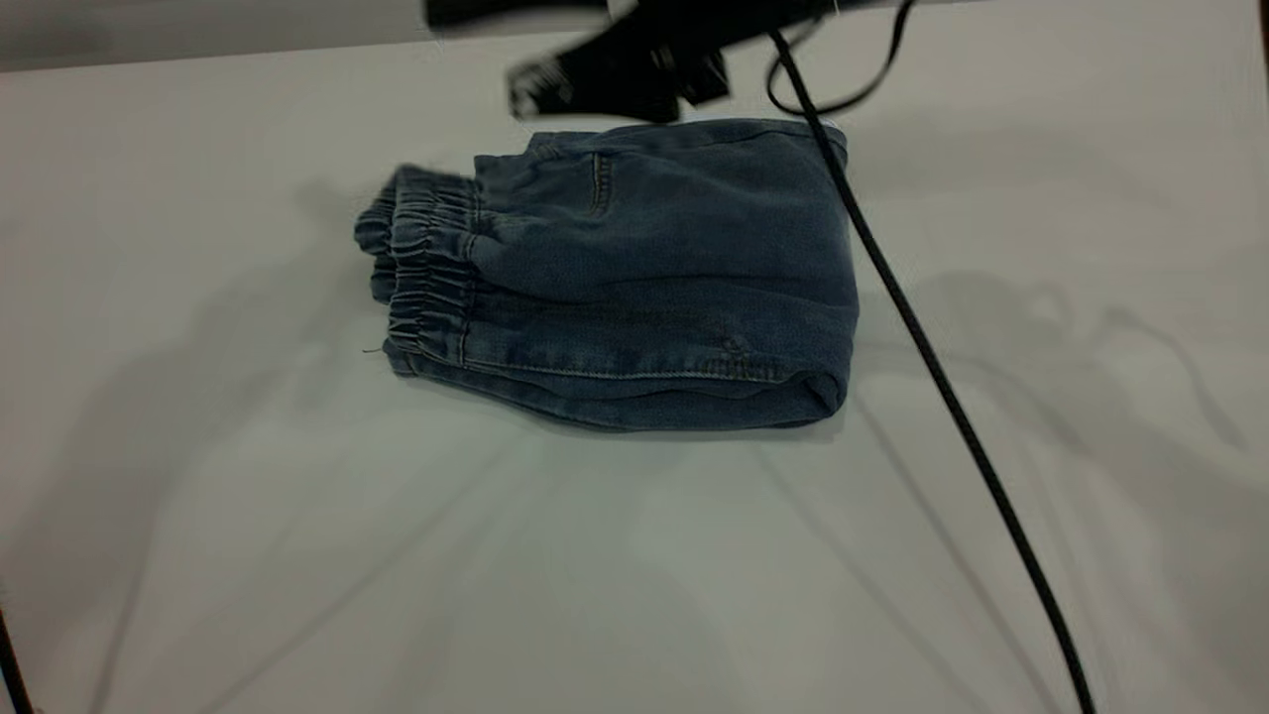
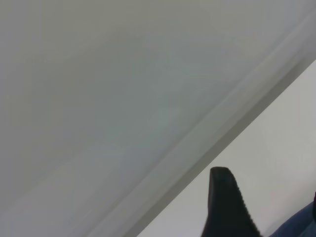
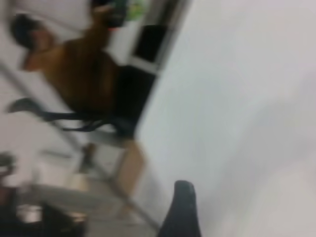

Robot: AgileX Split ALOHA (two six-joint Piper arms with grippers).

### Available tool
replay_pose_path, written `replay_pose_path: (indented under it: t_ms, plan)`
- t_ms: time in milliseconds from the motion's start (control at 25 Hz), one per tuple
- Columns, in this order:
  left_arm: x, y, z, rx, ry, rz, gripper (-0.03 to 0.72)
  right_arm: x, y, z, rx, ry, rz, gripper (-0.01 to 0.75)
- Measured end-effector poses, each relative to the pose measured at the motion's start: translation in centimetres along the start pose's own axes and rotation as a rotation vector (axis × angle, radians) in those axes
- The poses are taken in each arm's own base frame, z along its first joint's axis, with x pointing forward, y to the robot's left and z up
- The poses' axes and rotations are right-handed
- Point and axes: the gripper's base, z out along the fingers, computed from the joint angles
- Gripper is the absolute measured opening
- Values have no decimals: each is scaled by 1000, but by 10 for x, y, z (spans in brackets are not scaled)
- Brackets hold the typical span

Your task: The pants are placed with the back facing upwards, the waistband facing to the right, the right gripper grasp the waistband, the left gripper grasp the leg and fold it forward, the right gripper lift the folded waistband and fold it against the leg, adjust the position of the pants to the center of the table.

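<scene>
Pants point(image 1: 634, 278) lie folded, no writing legible; right gripper point(image 1: 595, 74) fingers open.

The shorts point(image 1: 634, 278) in the middle of the frame are blue denim, faded paler across the top panel, with light stitching along the seams. Their gathered waistband point(image 1: 421, 268) at the left end is the same blue, ribbed with fine lines. The tabletop point(image 1: 297, 555) is plain pale grey-white. A black cable point(image 1: 942, 377) crosses at right.
</scene>
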Motion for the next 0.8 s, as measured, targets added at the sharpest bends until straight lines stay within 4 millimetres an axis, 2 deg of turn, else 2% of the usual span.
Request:
replay_pose_path:
  t_ms: [240, 360, 440, 600, 800]
  plan:
    - [-1, -1, 0, 10, -11, -21, 383, -11, 19, 7, -47, 5, 167, 540]
    - [-1, -1, 0, 15, -6, -21, 383, -16, 33, 18, 20, 40, 195, 530]
    - [-1, -1, 0, 15, -6, -21, 383, -18, 34, 28, 126, 46, 219, 528]
    - [-1, -2, 0, 18, -10, -27, 383, -13, 26, 41, 377, 68, 266, 528]
    - [-3, -3, 0, 35, -31, -65, 383, -11, -1, 36, 661, 64, 339, 528]
